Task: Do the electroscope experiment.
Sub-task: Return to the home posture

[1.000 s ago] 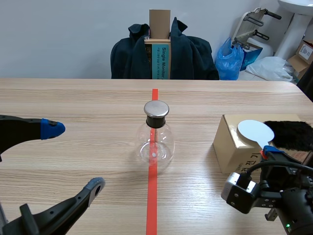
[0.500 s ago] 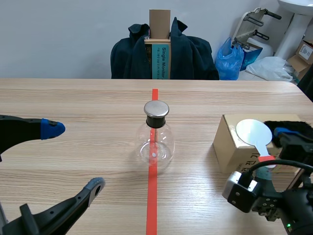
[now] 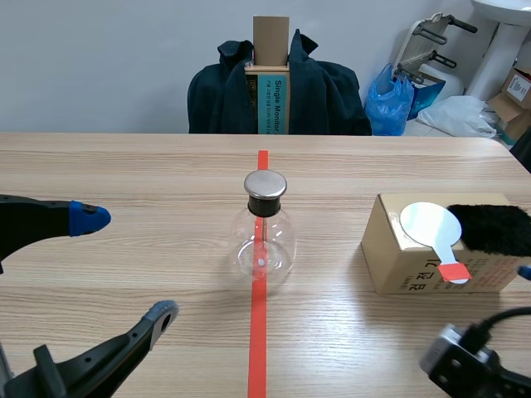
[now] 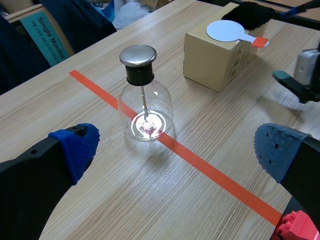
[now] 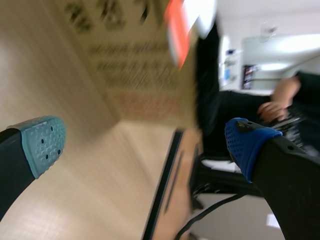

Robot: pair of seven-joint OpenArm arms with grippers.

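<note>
Ahead of the spread left fingers stands the electroscope; the right fingers gape by the box.

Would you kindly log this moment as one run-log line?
left hand: open | right hand: open, near box | electroscope: upright, untouched | paddle: on box, beside fur

In the middle, the flask is clear glossy glass with a smooth metal cap. The table is matt light wood. At the right, the box is printed brown cardboard; the black cloth on it looks furry.
</note>
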